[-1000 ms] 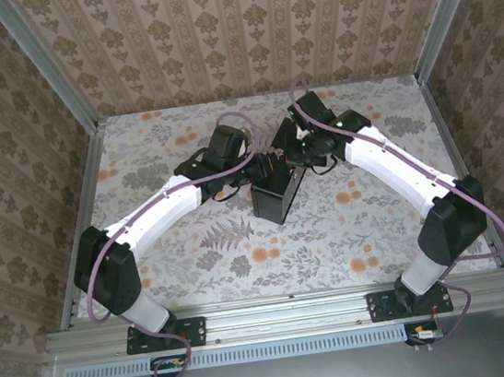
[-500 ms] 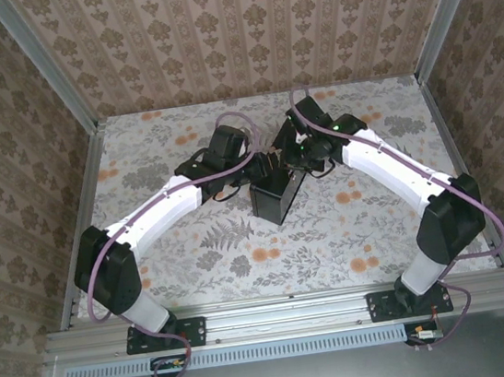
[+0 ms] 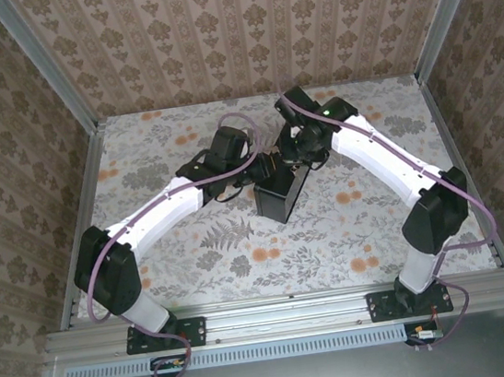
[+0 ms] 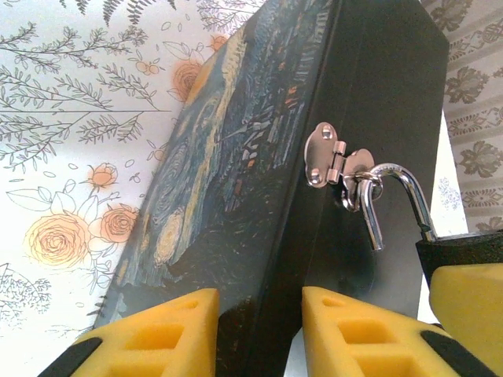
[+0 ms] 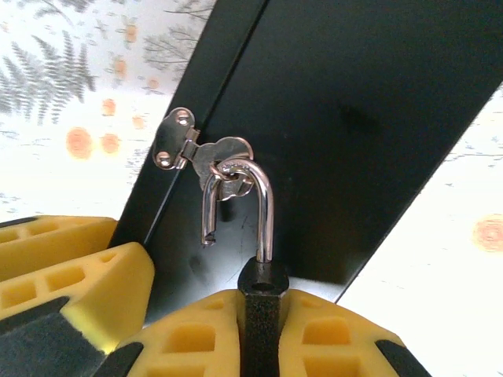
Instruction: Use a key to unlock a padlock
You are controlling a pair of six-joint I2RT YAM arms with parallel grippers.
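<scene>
Both arms are meeting at the painted box (image 4: pixel 228 157), which is standing on the flowered worktop (image 4: pixel 63 118) with its swirling-sky lid facing sideways. The left gripper (image 4: pixel 259 330) is at the box's far end, its jaws standing partly apart with the box filling the gap between them. It appears to be bracing the box so that it is not sliding or tipping while the lock is being worked.

The right gripper (image 5: pixel 263 322) is pinching the dark body of the padlock (image 5: pixel 262 284), jaws drawn nearly together on it, and is holding it out from the box's dark side. The padlock is hanging by its shackle (image 5: pixel 267 220) through the ring of the silver hasp (image 5: pixel 174 148) at the seam of the box. One leg of the shackle is running into the body while the other is ending free in the air, so the lock is looking already sprung. The grip on the body is probably serving to swing the shackle clear of the ring.
</scene>
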